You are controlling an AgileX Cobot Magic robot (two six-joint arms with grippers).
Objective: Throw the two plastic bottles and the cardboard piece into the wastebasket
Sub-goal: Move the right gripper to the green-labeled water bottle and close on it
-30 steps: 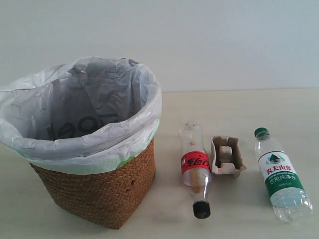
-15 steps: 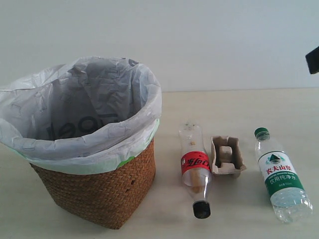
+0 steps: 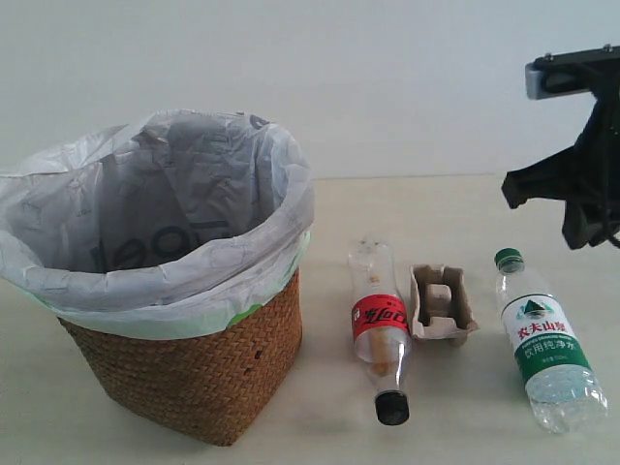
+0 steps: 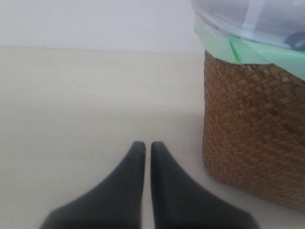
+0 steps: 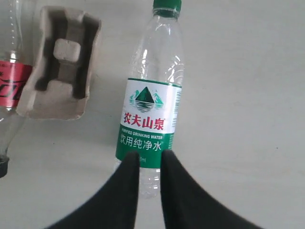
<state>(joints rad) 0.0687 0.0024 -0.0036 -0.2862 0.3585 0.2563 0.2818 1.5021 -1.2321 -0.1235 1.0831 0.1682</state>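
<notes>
The wicker wastebasket with its white bag stands at the left. To its right on the table lie the black-capped, red-labelled bottle, the pulp cardboard piece and the green-capped bottle, side by side. My right arm hangs above the green-capped bottle. In the right wrist view my right gripper is slightly open and holds nothing. It is over the lower part of the green-capped bottle, with the cardboard piece and the red-labelled bottle beside it. My left gripper is shut and empty, low beside the wastebasket.
The pale table ends at a plain white wall behind. In the exterior view my left arm is out of sight.
My right arm has come into the exterior view from the upper right and now hangs above the green-capped bottle. The bottles, cardboard piece and wastebasket have not moved.
</notes>
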